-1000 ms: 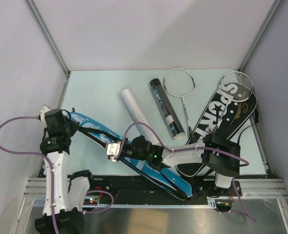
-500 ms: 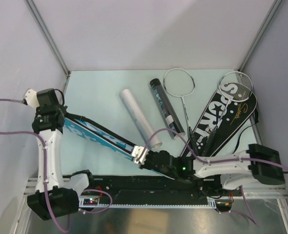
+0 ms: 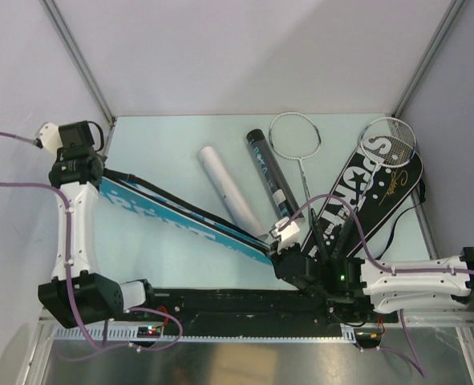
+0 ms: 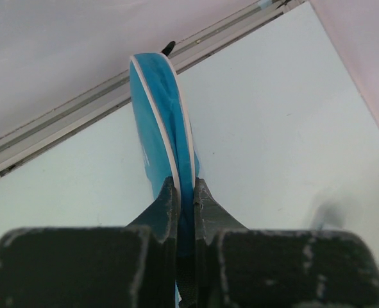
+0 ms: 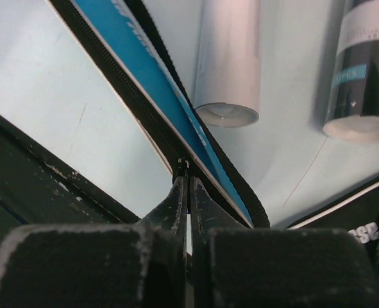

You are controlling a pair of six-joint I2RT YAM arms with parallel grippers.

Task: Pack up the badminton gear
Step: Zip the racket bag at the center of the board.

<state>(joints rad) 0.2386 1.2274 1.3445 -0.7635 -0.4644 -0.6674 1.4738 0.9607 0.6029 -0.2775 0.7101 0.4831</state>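
A blue racket cover [image 3: 172, 215] stretches slantwise from the far left to the near middle of the table. My left gripper [image 3: 91, 170] is shut on its wide end; in the left wrist view the fingers [image 4: 184, 186] pinch the blue cover [image 4: 163, 122] edge-on. My right gripper [image 3: 277, 243] is shut on the zip at its narrow end, where the fingertips [image 5: 188, 176] meet the cover's black zip edge [image 5: 138, 70]. A white tube [image 3: 228, 188], a black tube [image 3: 270, 176], a silver racket [image 3: 297, 136] and a black SPORT cover [image 3: 369, 188] lie behind.
A second silver racket head [image 3: 390, 136] lies on the black cover's far end. The tubes' near ends, white [image 5: 229, 114] and black [image 5: 359, 127], lie just beyond my right gripper. Grey walls close the left, back and right; a black rail [image 3: 220, 301] runs along the near edge.
My left gripper has pulled the cover's wide end back and left. My right gripper has slid right along the cover's edge to the narrow end. The cover now lies taut.
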